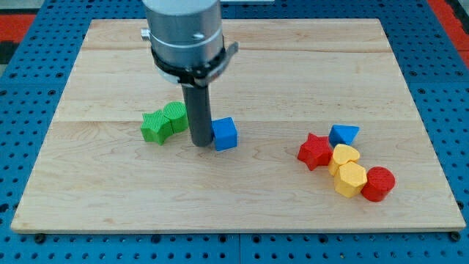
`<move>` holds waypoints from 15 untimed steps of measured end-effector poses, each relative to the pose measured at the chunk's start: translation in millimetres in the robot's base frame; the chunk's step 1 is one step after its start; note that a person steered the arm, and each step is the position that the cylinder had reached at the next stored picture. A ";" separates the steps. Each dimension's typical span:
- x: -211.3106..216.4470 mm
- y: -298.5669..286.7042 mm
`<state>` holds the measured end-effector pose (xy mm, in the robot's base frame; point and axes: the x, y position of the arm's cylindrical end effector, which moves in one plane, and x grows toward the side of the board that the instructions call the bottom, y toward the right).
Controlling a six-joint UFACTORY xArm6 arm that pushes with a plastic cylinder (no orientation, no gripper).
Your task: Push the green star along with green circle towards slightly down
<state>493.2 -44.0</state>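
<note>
Nearest the view's bottom, a red cylinder (378,183) is seen on the wooden board (242,213), touching a yellow hexagon block (350,178) at its left. Above that hexagon, a second yellow block (344,156), rounded and of unclear shape, is noted in contact with it. A red star (315,151) is pressed against this cluster on the left, and a blue triangle block (344,135) sits at the cluster's top, just beside the red star. Taken from the blue cube (225,134) as landmark: the whole cluster is found well apart to the cube's right and slightly lower. My tip (200,143) is set down just left of the cube, touching or very nearly touching it; which cannot be told. No fingers are carried by the rod, so no opening or closing can be reported; the tip is bare and holds nothing. Left of the cube, beyond the rod, the green star (154,126) is recorded, with the green circle (175,116) touching it at its upper right. The green circle lies just beside the rod's left side, slightly higher than the tip; contact with the rod cannot be confirmed. The green pair thus stands on the opposite side of the tip from the cube. Above the cube, the grey arm housing (183,33) is seen, hiding part of the board's top. A blue pegboard (29,110) surrounds the board.
</note>
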 end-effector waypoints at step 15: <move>-49.7 16.5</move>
<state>443.5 -27.5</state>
